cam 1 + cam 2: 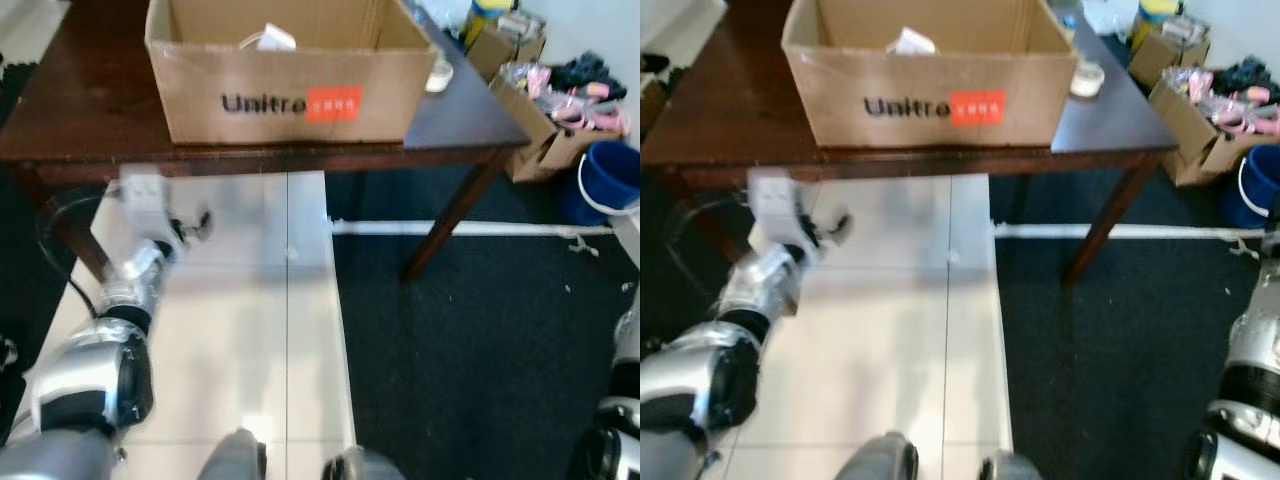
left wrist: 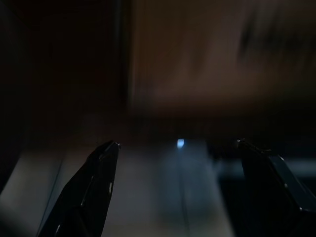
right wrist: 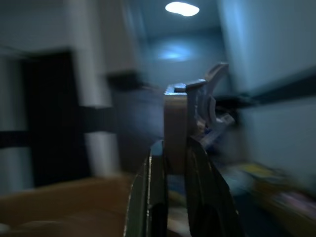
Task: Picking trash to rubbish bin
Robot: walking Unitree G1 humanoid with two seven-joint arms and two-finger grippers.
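A grey scrap (image 3: 176,126) is pinched between the closed fingers of the right claw (image 3: 174,150). The cardboard box (image 1: 290,75), serving as bin, sits at the dark surface's (image 1: 80,100) front edge. The left claw (image 2: 177,148) hangs open, empty. Advice: carry the scrap above the box rim before releasing

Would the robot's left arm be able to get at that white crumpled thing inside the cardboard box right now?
Probably not as it stands. The left tool hangs open below the table edge, and the white trash lies inside the cardboard box, behind its tall front wall. The arm would first have to rise over that wall.
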